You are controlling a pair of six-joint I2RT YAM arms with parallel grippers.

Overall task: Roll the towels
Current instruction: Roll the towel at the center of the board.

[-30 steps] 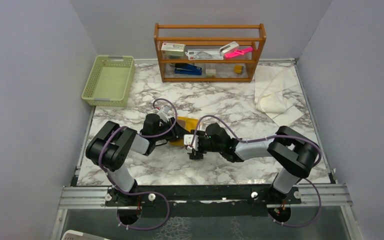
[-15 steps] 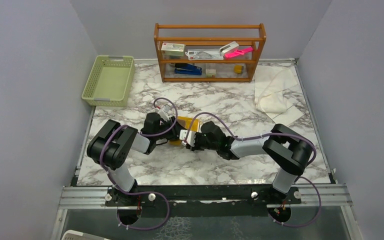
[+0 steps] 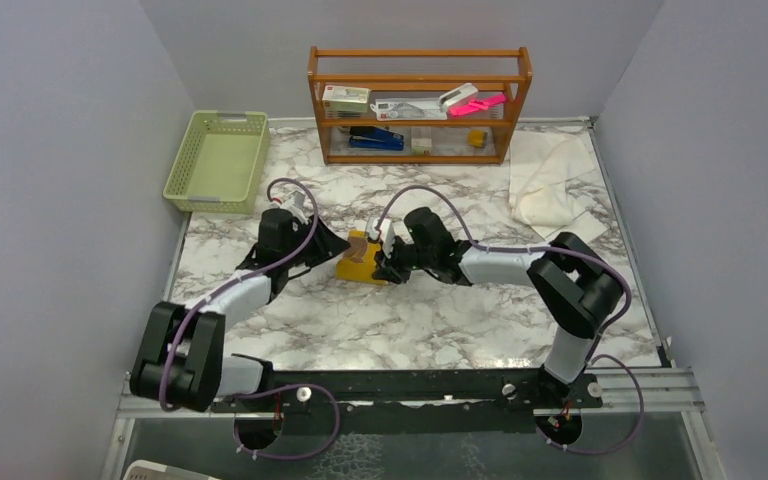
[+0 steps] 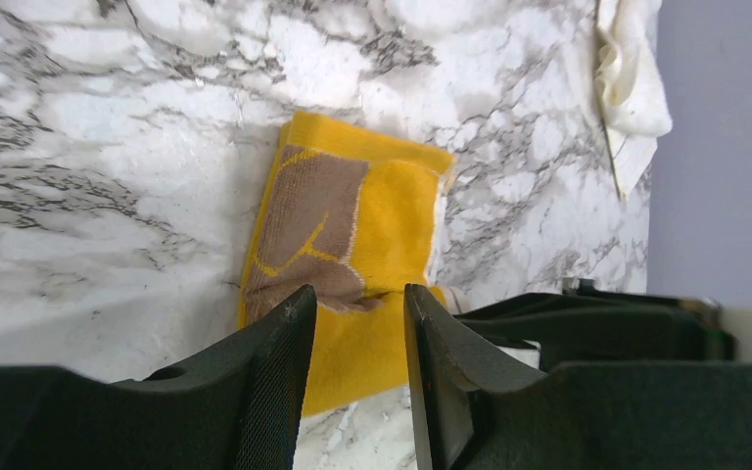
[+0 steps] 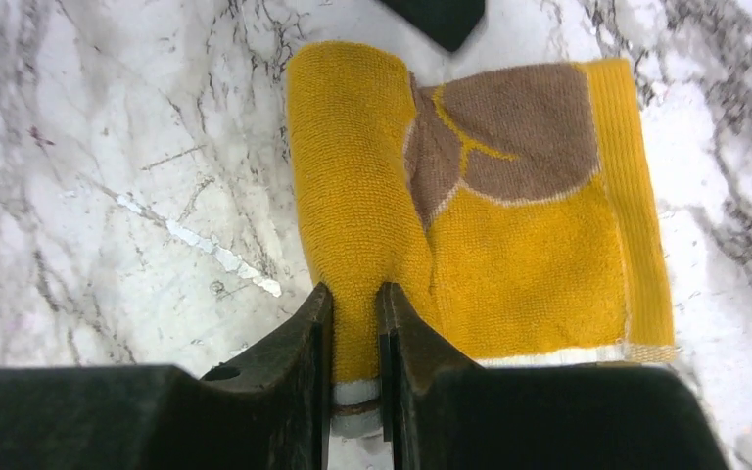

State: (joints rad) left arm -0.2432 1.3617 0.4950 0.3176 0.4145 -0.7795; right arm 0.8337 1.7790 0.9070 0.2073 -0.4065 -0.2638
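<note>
A mustard-yellow towel (image 3: 361,260) with brown patches lies partly rolled in the middle of the marble table (image 3: 430,320). In the right wrist view this towel (image 5: 519,255) has a rolled left edge, and my right gripper (image 5: 354,305) is shut on that roll's near end. My right gripper (image 3: 380,262) is at the towel's right side in the top view. Just left of the towel my left gripper (image 3: 334,250) stands open. Its jaws (image 4: 357,308) hold nothing, and the yellow towel (image 4: 392,215) lies just past the tips. The cream-white towel (image 3: 550,185) lies crumpled at the back right.
A green plastic basket (image 3: 218,160) stands at the back left. At the back centre is a wooden shelf (image 3: 420,150) with stationery on it. Grey walls close in the left, right and back sides of the table.
My right gripper has closed on the yellow towel's rolled edge. The left arm has moved slightly to the left, its gripper drawn off the towel.
</note>
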